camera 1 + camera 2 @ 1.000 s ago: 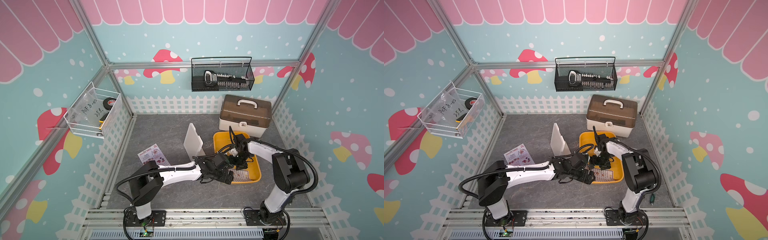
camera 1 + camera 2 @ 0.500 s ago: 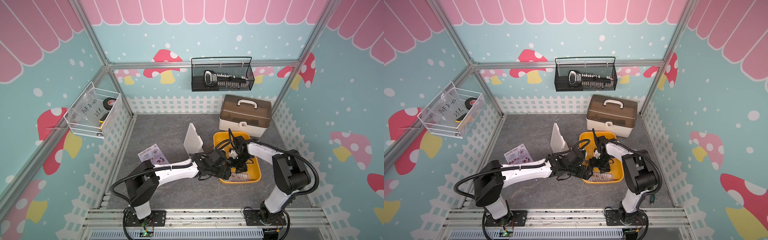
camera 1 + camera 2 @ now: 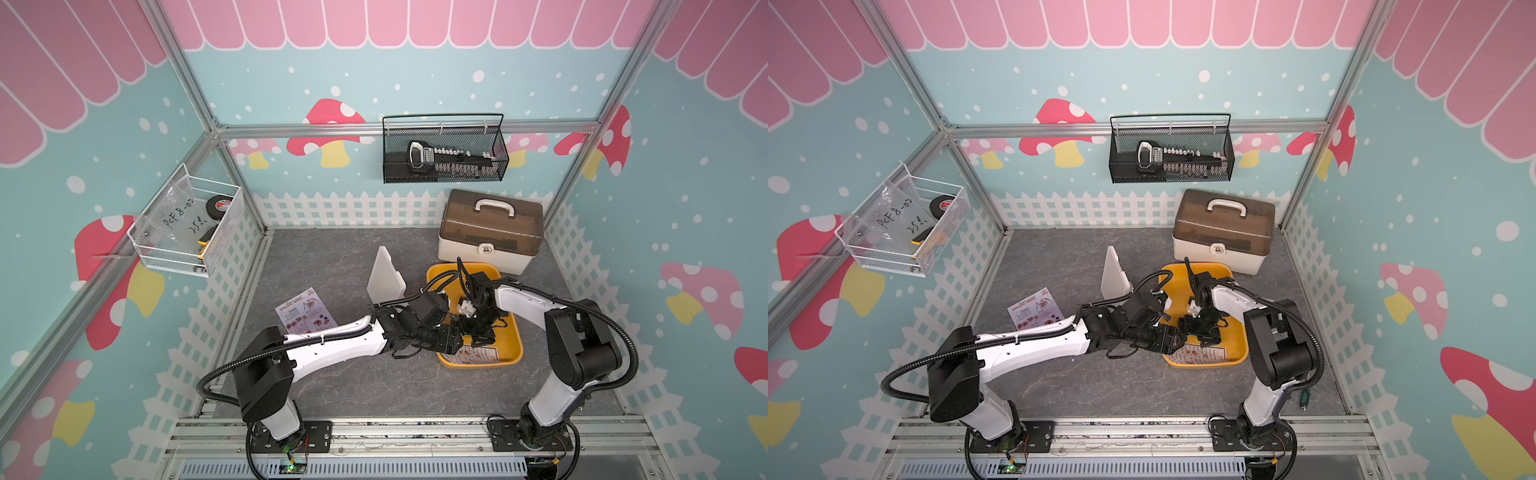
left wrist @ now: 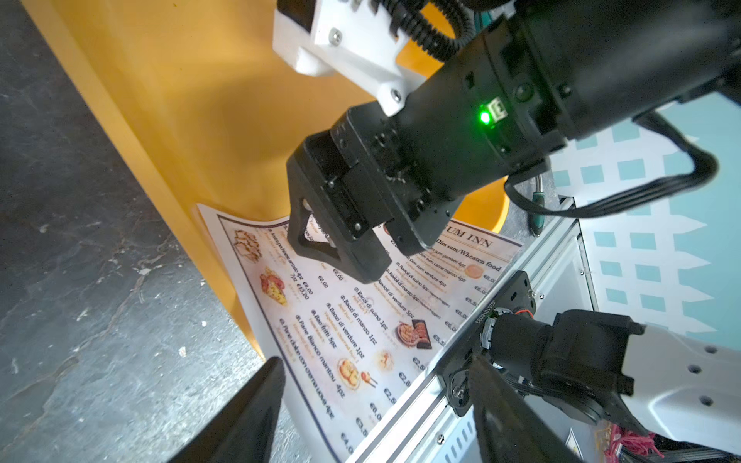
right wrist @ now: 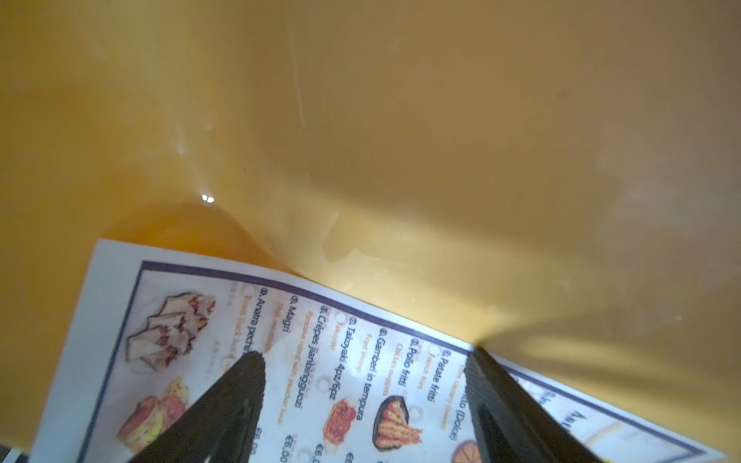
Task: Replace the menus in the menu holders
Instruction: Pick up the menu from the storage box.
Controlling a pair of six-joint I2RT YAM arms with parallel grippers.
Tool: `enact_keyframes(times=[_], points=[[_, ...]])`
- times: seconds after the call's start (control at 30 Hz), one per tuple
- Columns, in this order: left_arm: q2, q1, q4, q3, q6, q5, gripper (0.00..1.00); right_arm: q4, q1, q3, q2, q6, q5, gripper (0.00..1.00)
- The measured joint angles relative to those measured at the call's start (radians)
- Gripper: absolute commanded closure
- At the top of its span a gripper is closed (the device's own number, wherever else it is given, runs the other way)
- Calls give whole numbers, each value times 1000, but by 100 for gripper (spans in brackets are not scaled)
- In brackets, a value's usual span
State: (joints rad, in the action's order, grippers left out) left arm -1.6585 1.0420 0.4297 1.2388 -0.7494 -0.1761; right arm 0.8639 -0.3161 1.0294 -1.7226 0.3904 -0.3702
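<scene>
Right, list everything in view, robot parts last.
storage box: one, cream with brown lid, back right.
tray: one, yellow, before the storage box.
Dim Sum Inn menu: one, white, in the tray.
Special Menu: one, pinkish, on the grey floor.
menu holder: one, white, upright beside the tray.
wire basket: one, black, back wall.
mesh basket: one, white, side wall.
tape roll: one, black, in the mesh basket.
left gripper: one, black, open at the Dim Sum Inn menu.
right gripper: one, black, open over it.
</scene>
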Motion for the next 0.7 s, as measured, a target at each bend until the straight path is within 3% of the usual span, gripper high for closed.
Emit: enact_keyframes(times=[0.27, 0.7], points=[[0, 12, 82, 0, -17, 31, 24, -2, 0, -2, 0, 0, 2, 19], [-24, 35, 80, -4, -58, 0, 47, -10, 0, -7, 2, 0, 3, 19]])
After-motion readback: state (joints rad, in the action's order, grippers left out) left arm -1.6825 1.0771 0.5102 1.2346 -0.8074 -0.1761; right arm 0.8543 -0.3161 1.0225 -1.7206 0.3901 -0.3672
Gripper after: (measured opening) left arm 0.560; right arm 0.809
